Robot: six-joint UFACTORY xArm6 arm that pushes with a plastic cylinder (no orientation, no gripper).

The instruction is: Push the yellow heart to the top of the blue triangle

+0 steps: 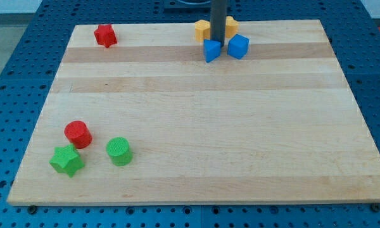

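- The board [196, 126] is pale wood in long glued strips, its grain running side to side, smooth with a soft satin sheen.
- The surface around the board [12, 57] is blue, matt, and dotted with rows of small holes.
- My rod is dark and matt down to my tip [218, 44], at the board's top edge.
- The blue triangle [211, 50] and blue cube [238, 46] look like matt plastic.
- The green cylinder [119, 151], green star [67, 159] and red cylinder [78, 133], near the bottom-left corner, show fine ridged tops, like printed plastic.
- The red star [105, 35], near the top-left corner, looks matt.
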